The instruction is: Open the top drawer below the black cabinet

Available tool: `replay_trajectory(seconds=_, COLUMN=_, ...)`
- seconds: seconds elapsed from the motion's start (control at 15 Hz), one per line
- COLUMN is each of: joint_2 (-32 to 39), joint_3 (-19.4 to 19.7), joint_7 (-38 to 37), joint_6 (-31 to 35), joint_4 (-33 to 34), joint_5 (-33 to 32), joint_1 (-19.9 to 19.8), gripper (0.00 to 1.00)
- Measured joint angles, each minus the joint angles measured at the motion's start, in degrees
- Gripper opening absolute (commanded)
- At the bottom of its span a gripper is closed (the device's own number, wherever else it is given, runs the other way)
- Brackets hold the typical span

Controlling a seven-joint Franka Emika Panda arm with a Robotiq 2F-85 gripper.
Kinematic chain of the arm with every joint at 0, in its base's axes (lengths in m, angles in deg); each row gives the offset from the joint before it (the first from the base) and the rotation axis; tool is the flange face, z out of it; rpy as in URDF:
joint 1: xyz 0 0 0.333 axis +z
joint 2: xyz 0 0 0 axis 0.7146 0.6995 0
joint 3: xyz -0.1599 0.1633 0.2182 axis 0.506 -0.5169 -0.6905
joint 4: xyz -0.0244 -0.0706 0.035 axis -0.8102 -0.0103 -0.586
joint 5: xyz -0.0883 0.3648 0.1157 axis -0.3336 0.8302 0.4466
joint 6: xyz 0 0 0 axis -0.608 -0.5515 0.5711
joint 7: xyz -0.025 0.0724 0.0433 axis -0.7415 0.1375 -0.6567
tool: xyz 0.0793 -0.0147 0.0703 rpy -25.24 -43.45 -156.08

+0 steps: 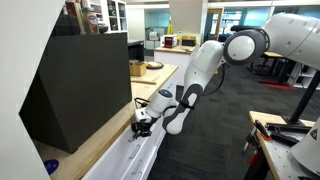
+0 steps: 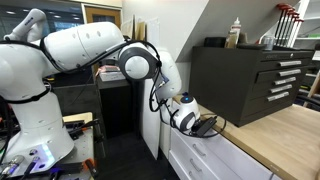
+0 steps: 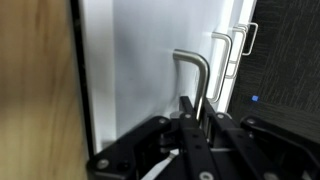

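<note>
lined up with claw (image 3: 193, 108) at the slim handle (image 3: 193, 62) of the top drawer (image 3: 140, 70), just under the counter (image 3: 35, 90) bearing the black cabinet (image 1: 85, 85). cannot tell whether clamped or merely straddling it. apparently the grasping step; next calls for a sure hold, then a straight pull outward.

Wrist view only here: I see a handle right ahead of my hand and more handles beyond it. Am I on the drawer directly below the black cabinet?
Observer: Yes. In an exterior view the hand is at the top drawer, just under the counter that carries the black cabinet.
Operator: Anything loose on that counter?
Observer: In an exterior view a small blue object lies on it by the cabinet's slanted side, apart from the hand.
Operator: And on top of the cabinet?
Observer: A bottle stands there, upright.
</note>
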State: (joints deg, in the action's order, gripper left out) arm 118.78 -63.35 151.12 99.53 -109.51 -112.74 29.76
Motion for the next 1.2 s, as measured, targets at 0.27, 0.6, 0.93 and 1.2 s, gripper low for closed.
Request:
replay_trajectory(seconds=0.27, joint_2=-0.04, joint_3=1.69, joint_7=-0.45, joint_6=4.82, joint_4=-1.93, joint_5=0.00, joint_1=0.65, gripper=0.07)
replay_trajectory(seconds=0.6, joint_2=-0.65, joint_3=5.72, joint_7=-2.55, joint_6=12.95, joint_4=-6.10, joint_5=-0.63, joint_1=2.78, gripper=0.07)
replay_trajectory(seconds=0.93, joint_2=-3.47, joint_3=7.19, joint_7=-6.78, joint_6=13.02, joint_4=-10.71, joint_5=-5.76, joint_1=2.73, gripper=0.07)
replay_trajectory(seconds=1.2, joint_2=-7.25, joint_3=7.87, joint_7=-9.88, joint_6=13.33, joint_4=-17.64, joint_5=-10.14, joint_1=1.81, gripper=0.07)
